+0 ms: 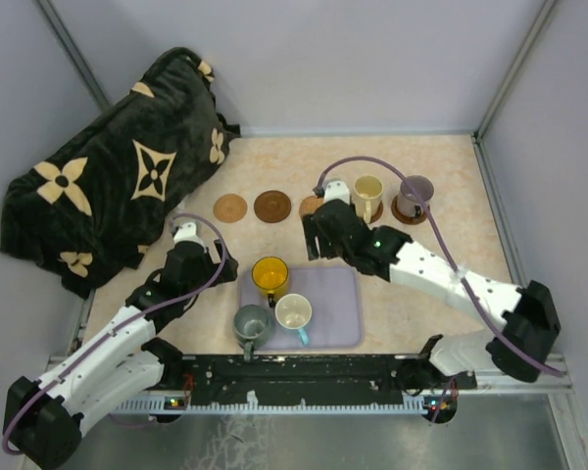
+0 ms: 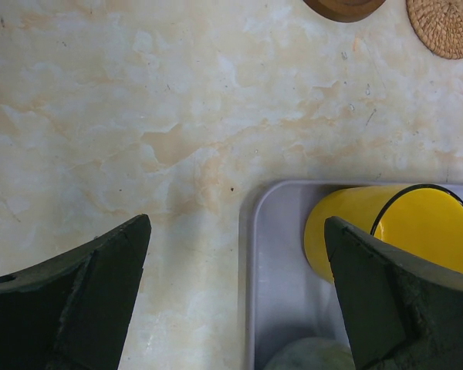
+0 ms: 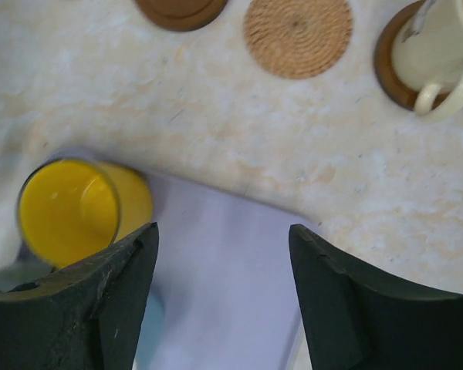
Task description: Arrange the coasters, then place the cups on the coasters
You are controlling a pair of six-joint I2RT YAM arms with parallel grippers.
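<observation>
- left gripper: jaws as wide as they go, nothing in them, over the table just off the left edge of the tray
- right gripper: jaws apart, nothing between them, over the far part of the tray
- done already: cream cup and purple cup each sit on a coaster at the right end of the row
- bare: tan coaster, brown coaster, woven coaster, side by side, apart from each other
- on the tray: yellow cup at the far left corner, green cup and white cup nearer the arms
- what your next move turns on: the yellow cup stands between the two grippers, to the right of the left one and to the left of the right one, close beside a finger in each wrist view
- it stands upright, mouth up, so its axis is vertical; I'd close on its wall from the side
- bare coasters lie straight beyond it; left arm looks the better pick for the tan or brown one, right arm for the woven
</observation>
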